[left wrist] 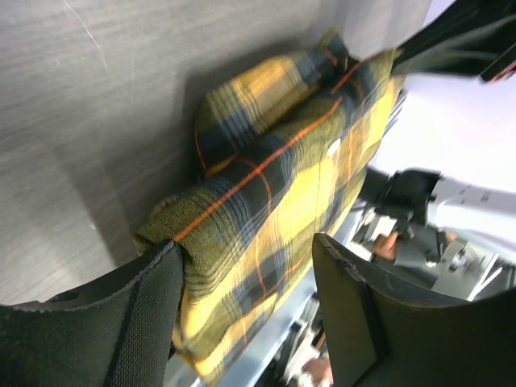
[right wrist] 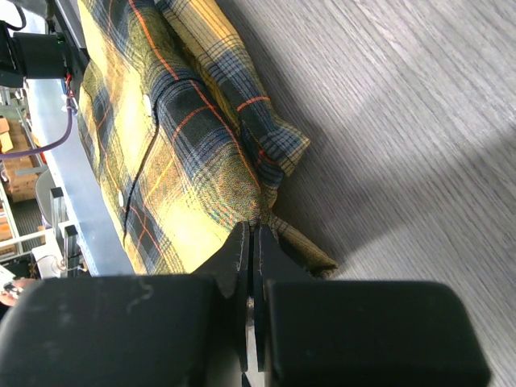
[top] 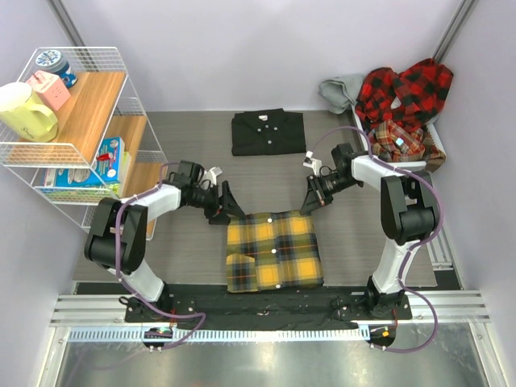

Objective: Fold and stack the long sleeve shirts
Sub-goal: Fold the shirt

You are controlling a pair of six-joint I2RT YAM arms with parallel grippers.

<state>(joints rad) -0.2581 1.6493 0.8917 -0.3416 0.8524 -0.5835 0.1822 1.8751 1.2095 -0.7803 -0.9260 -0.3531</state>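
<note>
The yellow-and-black plaid shirt (top: 274, 250) lies folded at the near middle of the table. My left gripper (top: 228, 206) is at its far left corner, and in the left wrist view the gripper (left wrist: 246, 242) is open with the folded plaid edge (left wrist: 266, 193) between the jaws. My right gripper (top: 310, 201) is at the far right corner, and in the right wrist view it (right wrist: 256, 227) is shut on a pinch of the plaid shirt (right wrist: 177, 145). The plain black shirt (top: 268, 131) lies folded at the back. Red-and-black plaid shirts (top: 407, 93) are piled at the back right.
A white bin (top: 431, 149) under the red shirts stands at the right wall, with a grey cloth (top: 343, 89) beside it. A wire shelf (top: 81, 121) with a yellow mug (top: 28, 113) and boxes stands at the left. A black mat (top: 266, 302) runs along the near edge.
</note>
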